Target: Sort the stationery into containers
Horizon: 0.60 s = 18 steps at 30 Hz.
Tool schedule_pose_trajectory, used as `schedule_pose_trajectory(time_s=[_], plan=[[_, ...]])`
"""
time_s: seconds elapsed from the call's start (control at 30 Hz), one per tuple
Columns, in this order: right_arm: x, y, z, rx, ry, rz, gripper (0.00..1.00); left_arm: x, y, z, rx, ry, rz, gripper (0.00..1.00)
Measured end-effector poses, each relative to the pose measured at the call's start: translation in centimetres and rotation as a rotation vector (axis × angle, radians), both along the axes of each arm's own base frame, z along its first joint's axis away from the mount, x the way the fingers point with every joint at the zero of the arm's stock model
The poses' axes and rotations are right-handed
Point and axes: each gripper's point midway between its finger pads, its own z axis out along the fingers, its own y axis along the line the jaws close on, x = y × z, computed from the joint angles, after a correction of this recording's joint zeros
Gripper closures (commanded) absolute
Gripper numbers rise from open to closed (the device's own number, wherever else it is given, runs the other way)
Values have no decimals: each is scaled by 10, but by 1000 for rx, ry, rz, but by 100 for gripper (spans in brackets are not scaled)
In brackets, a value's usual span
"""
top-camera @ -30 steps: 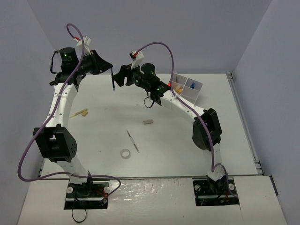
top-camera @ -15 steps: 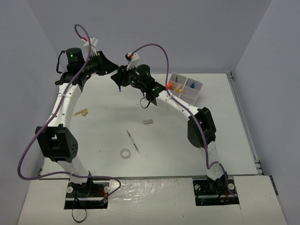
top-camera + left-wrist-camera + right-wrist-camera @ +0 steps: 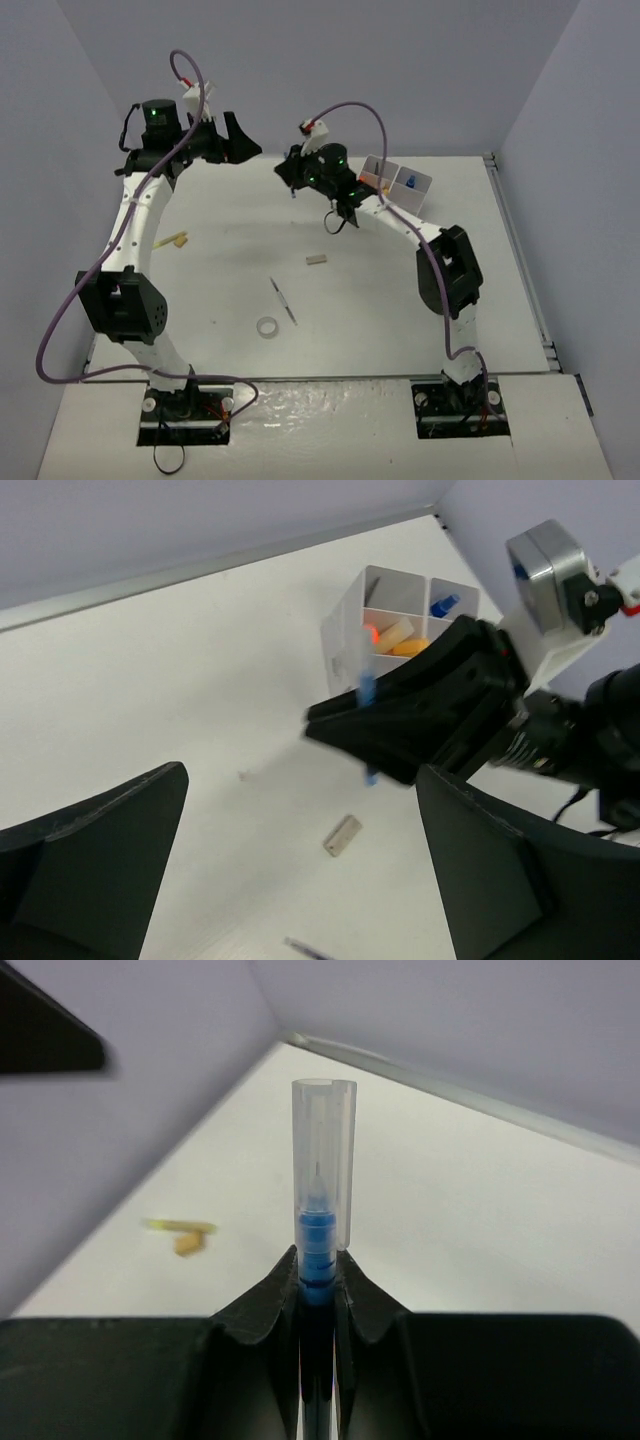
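One blue pen [image 3: 322,1230] with a clear cap is the item in play. It stands up out of the right gripper [image 3: 318,1265], whose jaws are pinched tight on its lower barrel, raised above the far middle of the worktop [image 3: 400,300]. The white tray [image 3: 405,207] sits toward the far right corner, near that gripper, with orange, yellow and blue pieces in its compartments. The left gripper [image 3: 232,140] hangs above the far left corner, jaws spread wide, holding nothing. Five items lie loose:

- a yellow bar [image 3: 174,241] and a small yellow block near the left edge
- a small grey block [image 3: 317,260] about the middle
- a thin grey stick [image 3: 283,300] and a clear tape ring [image 3: 267,327] nearer the front edge

The pinch covers only a short band of a slim, smooth barrel, so a quick swing to the tray could make the pen pivot or slide out. Lowered off-centre, its tip could catch a thin wall and shove the tray, or the pen could end up bridging two compartments.
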Motion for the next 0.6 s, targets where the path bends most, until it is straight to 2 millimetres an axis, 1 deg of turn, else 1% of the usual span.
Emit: schedule_pose_trajectory(time_s=[0.03, 0.07, 0.13, 0.17, 0.23, 0.27, 0.3, 0.33, 0.4, 0.5, 0.6], plan=[[3, -24, -10, -26, 20, -39, 100, 2, 4, 2, 30, -8, 15, 3], [10, -51, -14, -45, 15, -86, 100, 3, 8, 3, 66, -22, 29, 3], [23, -111, -15, -86, -21, -194, 100, 5, 19, 4, 148, -55, 58, 3], [28, -141, -12, -107, -50, -250, 100, 7, 26, 2, 188, -70, 76, 3], [38, -200, -4, -147, -116, -359, 100, 9, 39, -7, 261, -79, 107, 3], [42, -223, 2, -168, -154, -401, 100, 9, 45, -15, 294, -77, 118, 3], [47, -242, 7, -185, -191, -434, 100, 8, 51, -25, 325, -67, 128, 3], [52, -255, 13, -198, -223, -457, 100, 6, 56, -36, 353, -50, 133, 3], [58, -270, 17, -225, -275, -480, 100, 3, 66, -56, 399, -20, 143, 3], [59, -276, 10, -262, -330, -478, 100, -2, 80, -79, 454, 18, 158, 3], [59, -280, -6, -281, -353, -465, 100, -5, 99, -91, 482, 44, 189, 3]])
